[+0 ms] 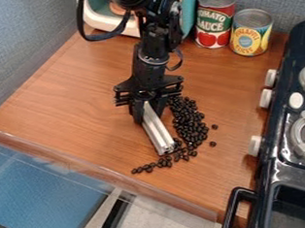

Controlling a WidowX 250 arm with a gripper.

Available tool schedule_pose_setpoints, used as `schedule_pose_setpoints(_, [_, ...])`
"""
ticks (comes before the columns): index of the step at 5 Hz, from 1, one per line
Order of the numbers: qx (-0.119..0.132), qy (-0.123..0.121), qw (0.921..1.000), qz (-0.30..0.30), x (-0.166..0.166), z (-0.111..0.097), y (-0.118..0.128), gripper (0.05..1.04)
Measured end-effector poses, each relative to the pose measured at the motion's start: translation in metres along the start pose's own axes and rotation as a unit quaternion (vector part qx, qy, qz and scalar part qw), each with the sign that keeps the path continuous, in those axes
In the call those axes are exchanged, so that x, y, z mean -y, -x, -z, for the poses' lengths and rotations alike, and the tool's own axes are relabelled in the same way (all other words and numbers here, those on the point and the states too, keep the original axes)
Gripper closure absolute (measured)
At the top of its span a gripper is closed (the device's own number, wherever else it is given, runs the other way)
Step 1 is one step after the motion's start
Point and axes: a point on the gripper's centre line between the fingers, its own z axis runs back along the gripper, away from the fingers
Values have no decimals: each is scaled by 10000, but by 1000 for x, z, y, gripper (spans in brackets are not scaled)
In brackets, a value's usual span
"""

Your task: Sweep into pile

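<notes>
My gripper [150, 117] hangs over the middle of the wooden counter, shut on a silver bar-shaped tool [157, 131]. The bar slants down and slightly right from the fingers, its lower end at the beans. Dark round beans [189, 122] lie mostly to the right of the bar, in a long band from beside the gripper down to the bar's lower end. A thin trail of beans [148, 167] runs off to the lower left, and a couple of loose ones [212, 144] lie to the right of the band.
Two cans, one red [214, 18] and one yellow and blue [250, 32], stand at the back right, beside a teal and white toy appliance [95, 12]. A black stove [288, 141] with white knobs borders the right side. The counter's front edge [107, 173] slants across the lower left.
</notes>
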Motion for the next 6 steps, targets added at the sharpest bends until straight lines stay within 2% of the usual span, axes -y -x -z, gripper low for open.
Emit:
schedule_pose_setpoints(3, [-145, 72, 9998, -78, 5, -1, 4, 699])
schedule_pose_setpoints(4, [-350, 166, 9992, 106, 3, -5, 15, 699])
schedule_pose_setpoints(5, [-493, 351, 9978, 283, -9, -24, 20, 699])
schedule_pose_setpoints(6, [-454, 666, 9964, 251, -23, -47, 12, 699])
